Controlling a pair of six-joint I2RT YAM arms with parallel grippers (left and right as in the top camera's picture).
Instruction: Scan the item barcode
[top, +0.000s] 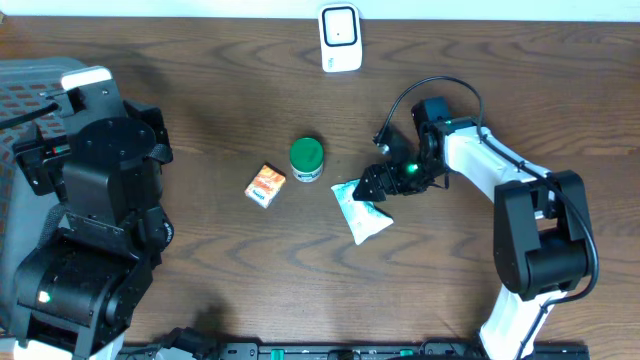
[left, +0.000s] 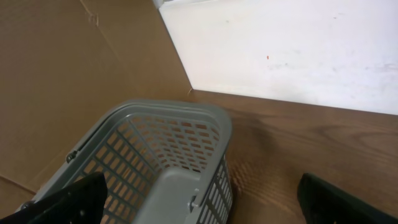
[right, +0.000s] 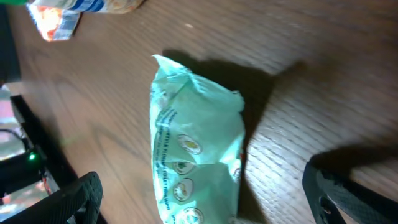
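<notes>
Right gripper (right: 199, 186): fingers spread wide, nothing pinched. Pale green pouch (right: 196, 155) lies flat on the wooden table (right: 323, 74) between them, just right of centre in the overhead view. Left gripper (left: 199, 202): also spread, above the grey basket (left: 174, 143) at far left. White scanner (top: 341, 38) at top centre.

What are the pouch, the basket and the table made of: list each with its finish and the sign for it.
Pouch: looks like thin plastic film, pale green, slightly glossy; crinkled, with a crimped end seal.
Basket: seemingly moulded plastic, matt grey, with slotted lattice walls.
Table: wood or wood-look laminate, brown with visible grain; cannot tell which.
</notes>
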